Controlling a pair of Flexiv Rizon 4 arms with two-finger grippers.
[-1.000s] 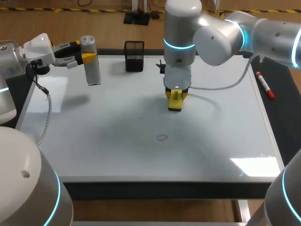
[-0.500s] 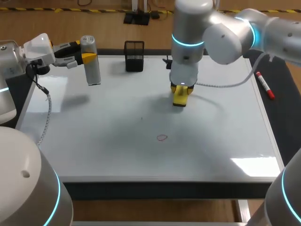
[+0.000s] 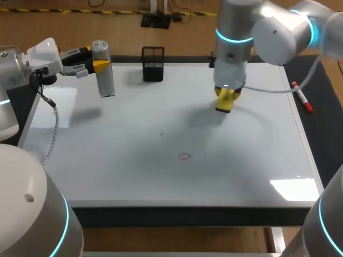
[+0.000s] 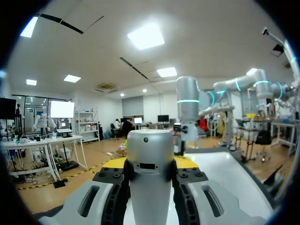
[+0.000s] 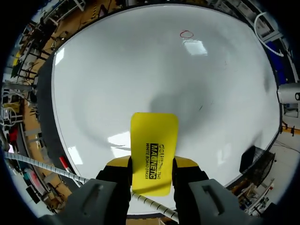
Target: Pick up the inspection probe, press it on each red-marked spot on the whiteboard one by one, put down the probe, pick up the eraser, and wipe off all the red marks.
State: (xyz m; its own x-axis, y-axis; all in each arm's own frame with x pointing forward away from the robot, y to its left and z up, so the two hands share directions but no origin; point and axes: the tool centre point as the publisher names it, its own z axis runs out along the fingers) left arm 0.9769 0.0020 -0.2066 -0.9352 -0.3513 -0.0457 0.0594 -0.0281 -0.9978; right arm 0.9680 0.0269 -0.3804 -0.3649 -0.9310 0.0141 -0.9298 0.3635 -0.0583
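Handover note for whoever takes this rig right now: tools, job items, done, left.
Left tool: shut on the grey cylindrical metal probe, held upright at the far left of the white whiteboard.
Right tool: shut on the yellow rectangular eraser, over the board's far right part. The eraser is lifted off the board.
Done: eraser picked up. Probe not yet put down.
Left: one small red loop mark near the board's middle front is unwiped. Wipe it, then set the probe down.

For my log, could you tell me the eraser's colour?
The eraser is yellow; right wrist view shows it best.
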